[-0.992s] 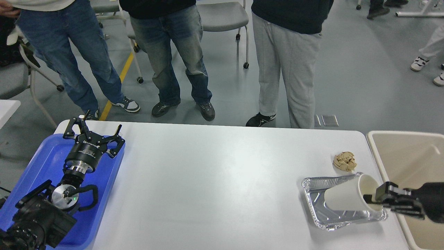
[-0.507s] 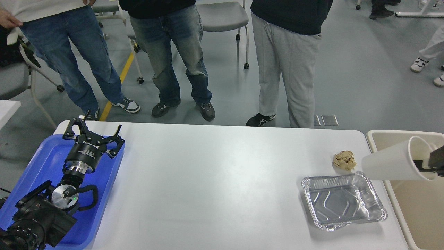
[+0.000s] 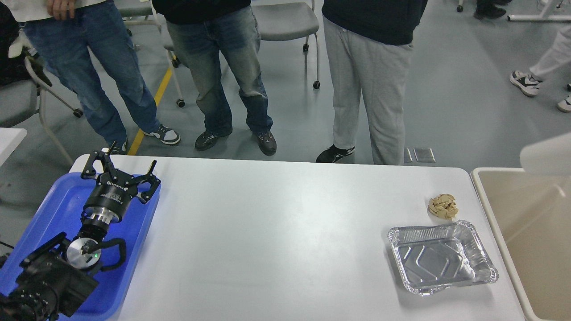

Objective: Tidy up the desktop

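Observation:
The white desktop carries a crumpled brown paper ball and an empty foil tray near its right end. A white paper cup shows partly at the right edge, in the air above the beige bin. What holds the cup is out of the frame, and so is my right gripper. My left gripper is open and empty, over the far end of the blue tray at the left.
Three people stand along the far edge of the table, with chairs behind them. A second white table corner shows at far left. The beige bin stands against the table's right end.
The paper cup was lifted out of the foil tray and carried up and right over the bin, my right gripper leaving the view. My left arm has not moved.

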You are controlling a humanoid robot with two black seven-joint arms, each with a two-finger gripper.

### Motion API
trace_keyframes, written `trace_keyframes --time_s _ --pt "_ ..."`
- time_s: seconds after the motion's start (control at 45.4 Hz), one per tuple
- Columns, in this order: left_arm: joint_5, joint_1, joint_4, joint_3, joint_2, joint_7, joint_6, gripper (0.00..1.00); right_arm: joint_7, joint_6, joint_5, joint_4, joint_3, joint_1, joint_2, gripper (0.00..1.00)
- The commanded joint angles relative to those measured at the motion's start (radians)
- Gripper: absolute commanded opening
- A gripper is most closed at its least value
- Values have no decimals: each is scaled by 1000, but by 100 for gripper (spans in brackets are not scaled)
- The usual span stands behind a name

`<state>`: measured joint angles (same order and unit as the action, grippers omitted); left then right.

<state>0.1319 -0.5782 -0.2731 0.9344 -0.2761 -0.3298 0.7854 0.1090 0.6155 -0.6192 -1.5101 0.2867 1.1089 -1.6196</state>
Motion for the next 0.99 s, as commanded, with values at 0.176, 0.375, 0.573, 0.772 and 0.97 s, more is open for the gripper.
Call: trace_keyframes --time_s 0.176,0.375,0.573,0.772,0.97 --pt "0 0 0 0 0 0 0 100 11 -549 128 497 -216 -6 372 0" --pt "0 0 0 0 0 0 0 100 11 -718 306 746 -285 -69 563 0" --pt "0 0 0 0 0 0 0 100 12 -876 513 984 -278 -172 767 0" --pt "2 0 0 0 0 0 0 100 12 -928 694 1248 -250 -264 974 0" --pt "2 0 2 0 0 0 0 100 14 -939 759 1367 -129 -331 1089 0"
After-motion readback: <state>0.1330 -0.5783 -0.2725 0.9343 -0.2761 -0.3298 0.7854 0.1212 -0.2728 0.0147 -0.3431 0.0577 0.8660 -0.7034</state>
